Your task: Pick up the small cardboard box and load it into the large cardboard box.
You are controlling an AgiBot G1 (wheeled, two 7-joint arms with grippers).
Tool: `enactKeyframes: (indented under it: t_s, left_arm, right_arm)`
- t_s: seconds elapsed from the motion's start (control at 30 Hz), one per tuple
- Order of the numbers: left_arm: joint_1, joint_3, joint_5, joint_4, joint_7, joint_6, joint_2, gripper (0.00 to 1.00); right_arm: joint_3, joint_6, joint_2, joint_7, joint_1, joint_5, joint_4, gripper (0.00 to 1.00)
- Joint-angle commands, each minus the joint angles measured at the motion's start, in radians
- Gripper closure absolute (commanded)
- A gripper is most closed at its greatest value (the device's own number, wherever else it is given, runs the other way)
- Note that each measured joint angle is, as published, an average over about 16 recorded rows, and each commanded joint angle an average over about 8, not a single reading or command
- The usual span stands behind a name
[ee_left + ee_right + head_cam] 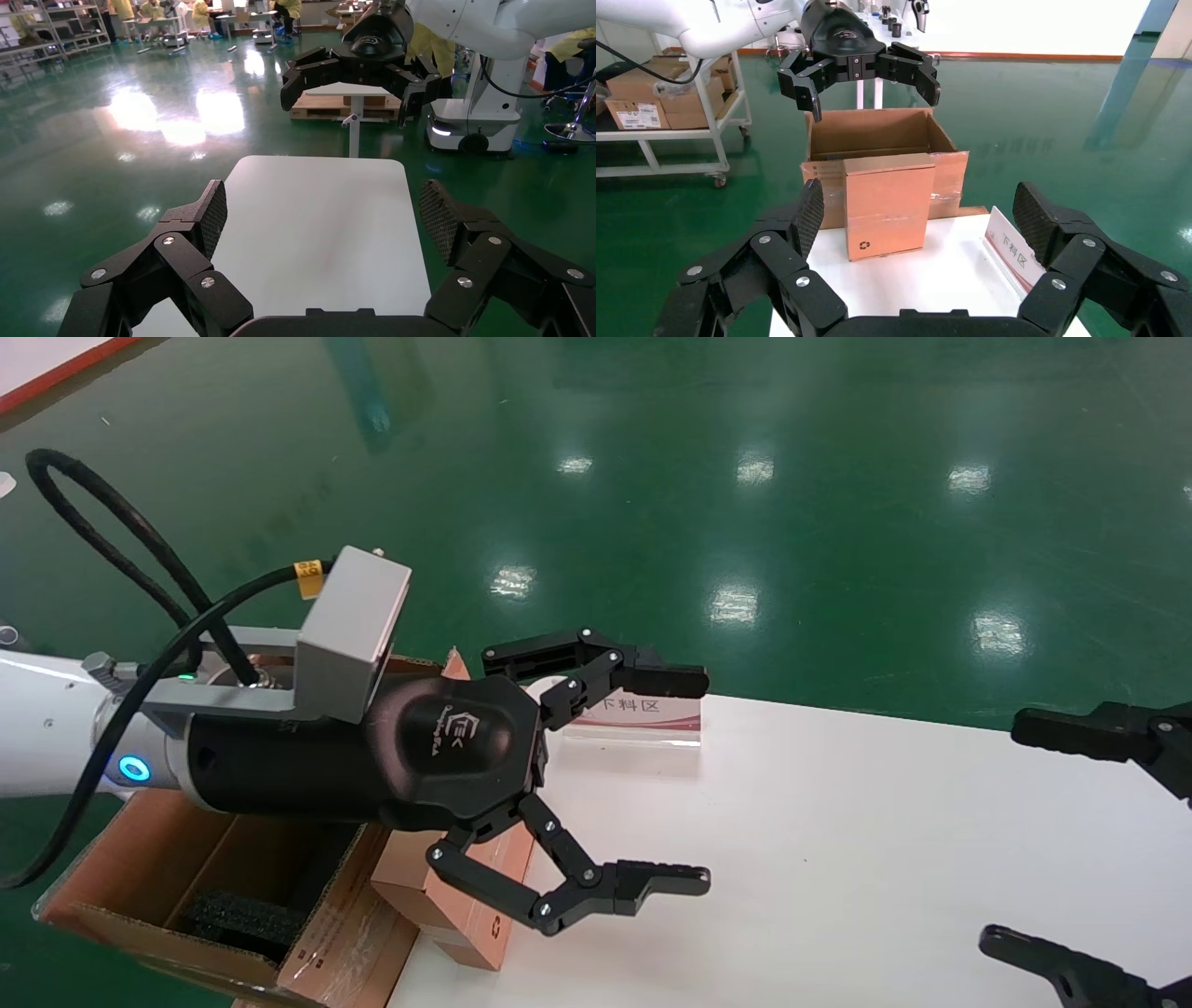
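Filling the head view, our left claw [633,780] hangs released, fingers spread wide, above the white bench's [838,859] left end. Under it the small box [466,905] stands on the bench edge, touching the big box [186,887], which sits beside the bench with black foam [247,915] inside. Our right claw [1099,845] waits released at the far right.

From the left wrist, we see spread fingers [211,217] over bare bench [323,232].

From the right wrist, we see the small box [888,203] upright before the big box [877,133], a sign [1014,249] beside it.
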Motion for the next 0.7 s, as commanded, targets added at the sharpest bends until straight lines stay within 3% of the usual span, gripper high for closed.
enactKeyframes:
  t_s: [0.03,0.53,0.7]
  left_arm:
    - [0.0,0.0,0.0,0.0,0.0,0.0,0.0,0.0]
    - [-0.001,0.003,0.007,-0.001,-0.005,-0.006,-0.004,0.0]
    - [-0.017,0.023,0.072,-0.02,-0.04,-0.034,-0.027,0.0]
  right_arm:
    - [0.0,0.0,0.0,0.0,0.0,0.0,0.0,0.0]
    - [0.0,0.0,0.0,0.0,0.0,0.0,0.0,0.0]
    - [0.0,0.0,0.0,0.0,0.0,0.0,0.0,0.0]
